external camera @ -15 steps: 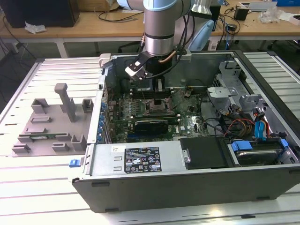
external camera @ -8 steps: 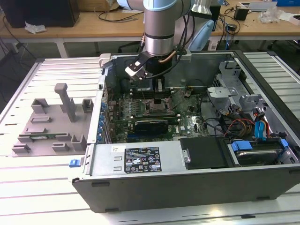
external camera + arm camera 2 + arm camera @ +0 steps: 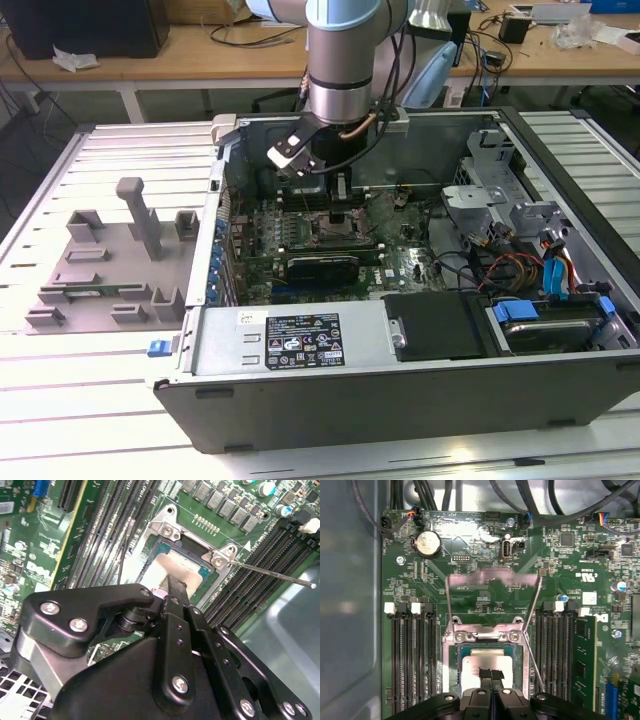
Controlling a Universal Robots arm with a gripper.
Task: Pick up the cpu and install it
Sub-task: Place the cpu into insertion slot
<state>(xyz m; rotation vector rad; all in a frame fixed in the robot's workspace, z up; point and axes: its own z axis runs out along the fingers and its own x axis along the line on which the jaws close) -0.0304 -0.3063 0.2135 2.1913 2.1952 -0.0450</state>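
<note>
First wrist view — the cpu (image 3: 470, 670) lies flat in the open socket (image 3: 485, 631), the gripper (image 3: 490, 673) with fingers together, tips on its silver top. Exterior view puts the work at mid-frame inside the case (image 3: 420, 400). Seating looks the step in hand; whatever follows calls for care — the lever (image 3: 533, 602) stands close.

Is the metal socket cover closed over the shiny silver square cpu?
No, the metal socket cover stands raised, leaving the silver cpu bare under the hand.
</note>
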